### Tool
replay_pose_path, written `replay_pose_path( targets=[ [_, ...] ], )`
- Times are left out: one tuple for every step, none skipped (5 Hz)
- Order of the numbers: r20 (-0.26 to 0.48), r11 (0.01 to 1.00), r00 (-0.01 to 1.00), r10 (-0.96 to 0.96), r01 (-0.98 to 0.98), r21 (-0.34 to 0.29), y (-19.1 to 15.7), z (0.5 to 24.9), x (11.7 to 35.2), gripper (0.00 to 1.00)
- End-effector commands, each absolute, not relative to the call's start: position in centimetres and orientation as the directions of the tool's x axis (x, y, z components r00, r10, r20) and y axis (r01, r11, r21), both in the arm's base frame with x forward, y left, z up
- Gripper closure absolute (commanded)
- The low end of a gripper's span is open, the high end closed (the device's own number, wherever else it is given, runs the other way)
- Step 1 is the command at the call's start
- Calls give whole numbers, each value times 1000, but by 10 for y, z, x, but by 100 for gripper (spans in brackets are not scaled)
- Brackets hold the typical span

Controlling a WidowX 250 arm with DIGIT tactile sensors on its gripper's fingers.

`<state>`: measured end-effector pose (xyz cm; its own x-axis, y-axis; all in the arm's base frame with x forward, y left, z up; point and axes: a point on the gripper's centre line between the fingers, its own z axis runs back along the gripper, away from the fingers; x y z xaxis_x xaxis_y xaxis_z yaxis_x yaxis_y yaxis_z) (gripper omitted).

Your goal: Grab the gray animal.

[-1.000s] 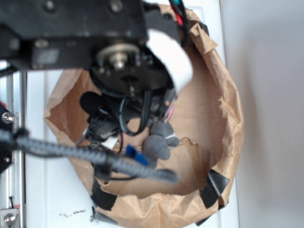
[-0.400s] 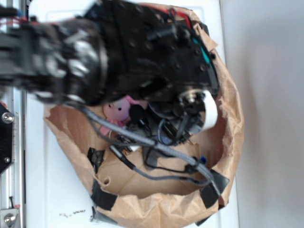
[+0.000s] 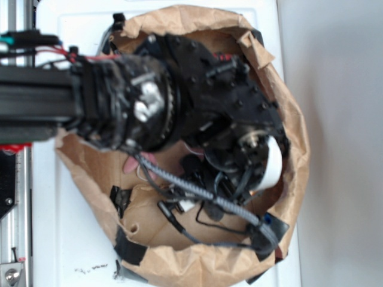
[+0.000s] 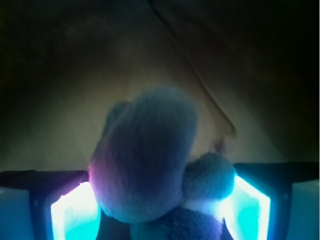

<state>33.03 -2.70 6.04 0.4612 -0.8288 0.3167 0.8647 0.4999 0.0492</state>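
Observation:
In the wrist view the gray animal (image 4: 150, 160), a dark-gray plush bunny with a light collar band, fills the gap between my two glowing fingers. My gripper (image 4: 160, 210) is shut on it, and both pads (image 4: 75, 210) press its sides. Brown paper lies behind it. In the exterior view my black arm (image 3: 197, 113) reaches down into the brown paper bag (image 3: 293, 119). The arm hides both the gripper and the gray animal there.
A sliver of the pink plush bunny (image 3: 133, 162) shows at the arm's left, inside the bag. The bag's crumpled rim is patched with black tape (image 3: 128, 248). The bag sits on a white table (image 3: 60, 227). A metal rail (image 3: 15, 197) runs along the left edge.
The arm swung right and down into the bag, covering the gray animal that lay open on the bag floor a second ago. The pink bunny is now mostly hidden.

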Motion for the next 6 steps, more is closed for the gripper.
replay_pose_path(
  targets=[
    [295, 508, 461, -837, 854, 107, -38, 78, 333, 100],
    [282, 532, 482, -830, 835, 139, -29, 87, 327, 100],
    [292, 584, 527, -798, 795, 163, -13, 104, 318, 100],
    [349, 692, 611, -710, 697, 187, 17, 143, 302, 100],
    [352, 815, 741, -572, 559, 148, 34, 179, 287, 100],
    [304, 897, 844, -442, 424, 128, 33, 197, 278, 100]
  ],
)
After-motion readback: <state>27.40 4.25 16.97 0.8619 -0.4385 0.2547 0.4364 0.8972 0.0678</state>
